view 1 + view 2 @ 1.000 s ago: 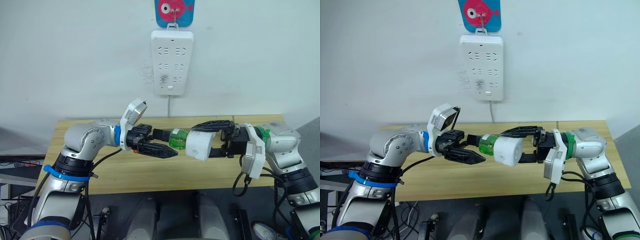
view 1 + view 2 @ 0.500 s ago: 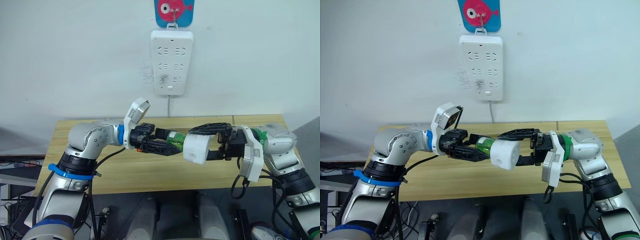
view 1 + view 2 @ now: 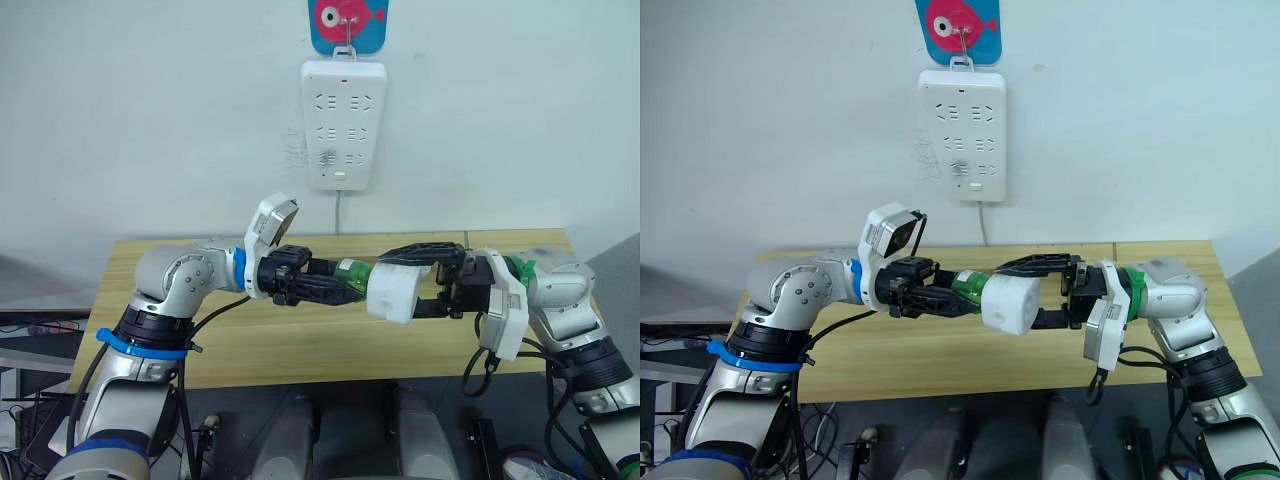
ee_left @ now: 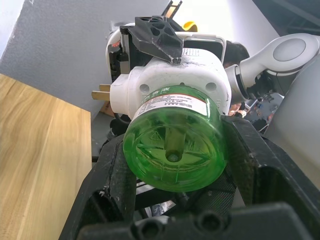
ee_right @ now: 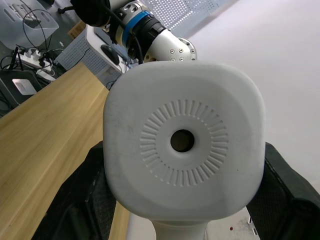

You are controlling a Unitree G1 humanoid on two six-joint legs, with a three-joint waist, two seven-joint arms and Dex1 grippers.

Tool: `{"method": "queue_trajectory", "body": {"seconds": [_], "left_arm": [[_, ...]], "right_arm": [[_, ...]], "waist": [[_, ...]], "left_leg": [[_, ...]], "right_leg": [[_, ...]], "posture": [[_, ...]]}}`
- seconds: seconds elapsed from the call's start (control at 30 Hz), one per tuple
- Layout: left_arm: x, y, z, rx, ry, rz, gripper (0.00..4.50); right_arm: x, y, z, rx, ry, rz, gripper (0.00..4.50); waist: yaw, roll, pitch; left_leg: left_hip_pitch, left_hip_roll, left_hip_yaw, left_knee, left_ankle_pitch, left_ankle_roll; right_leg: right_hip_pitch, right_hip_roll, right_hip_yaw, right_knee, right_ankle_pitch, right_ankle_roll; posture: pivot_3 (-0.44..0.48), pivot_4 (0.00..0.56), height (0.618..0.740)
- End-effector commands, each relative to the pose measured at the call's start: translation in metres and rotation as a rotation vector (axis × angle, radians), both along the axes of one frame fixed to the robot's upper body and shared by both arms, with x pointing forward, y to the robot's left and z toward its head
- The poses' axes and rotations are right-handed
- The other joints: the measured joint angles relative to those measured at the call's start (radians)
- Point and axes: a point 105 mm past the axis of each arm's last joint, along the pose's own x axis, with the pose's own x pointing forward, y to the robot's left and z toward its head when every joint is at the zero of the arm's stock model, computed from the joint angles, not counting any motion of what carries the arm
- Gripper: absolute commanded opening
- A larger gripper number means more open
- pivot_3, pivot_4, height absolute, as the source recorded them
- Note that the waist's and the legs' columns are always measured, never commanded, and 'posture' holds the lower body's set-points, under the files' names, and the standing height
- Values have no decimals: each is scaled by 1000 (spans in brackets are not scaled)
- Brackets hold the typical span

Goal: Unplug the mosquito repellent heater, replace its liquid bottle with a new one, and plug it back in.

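Observation:
The white mosquito repellent heater [image 3: 388, 297] hangs in the air over the wooden table [image 3: 300, 345], unplugged, with my right gripper [image 3: 400, 284] shut on it from the right. A green liquid bottle [image 3: 350, 271] sticks out of the heater toward my left arm. My left gripper [image 3: 335, 285] is shut on that bottle from the left. The left wrist view shows the bottle's round green base [image 4: 172, 145] pinched between the black fingers, with the heater [image 4: 175, 75] and its two metal prongs [image 4: 100, 94] behind it. In the right wrist view the heater's flat face [image 5: 182, 145] has a round hole.
A tall white power strip [image 3: 344, 125] hangs on the wall behind the table, under a blue plate with a pink fish [image 3: 347, 22]; its cord drops behind the table. Both arms meet above the table's middle.
My left gripper, open and left of the bottle a second ago, moved right and closed on it. The right gripper shifted the heater slightly left toward it.

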Motion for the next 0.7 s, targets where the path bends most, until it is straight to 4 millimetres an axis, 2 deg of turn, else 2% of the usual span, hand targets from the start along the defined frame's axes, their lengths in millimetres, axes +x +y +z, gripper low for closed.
{"method": "queue_trajectory", "body": {"seconds": [0.03,0.13,0.43,0.6,0.7], "left_arm": [[-1,-5,3,-2,-40,13,2396],[-1,-5,2,-7,-38,28,2395],[5,-3,-4,-23,-80,141,2395],[20,0,-9,-22,-249,320,2395],[16,-3,-17,-1,-374,363,2395]], "right_arm": [[-14,9,9,20,-31,66,3739],[-14,9,10,18,-23,68,4500],[-12,-4,13,27,27,-18,4500],[-5,-25,11,73,239,-241,4500],[4,-45,5,136,443,-442,4500]], "waist": [[0,0,0],[0,0,0],[4,0,0],[8,0,0],[9,0,0]], "left_leg": [[0,0,0,0,0,0],[0,0,0,0,0,0],[0,0,-1,0,0,0],[0,0,0,0,0,0],[0,0,0,0,0,0]], "right_leg": [[0,0,0,0,0,0],[0,0,0,0,0,0],[0,0,0,0,0,0],[0,-1,0,0,0,0],[0,-1,1,0,0,0]], "posture": [[59,297,740],[59,295,740],[59,284,740],[57,280,740],[53,277,740]]}}
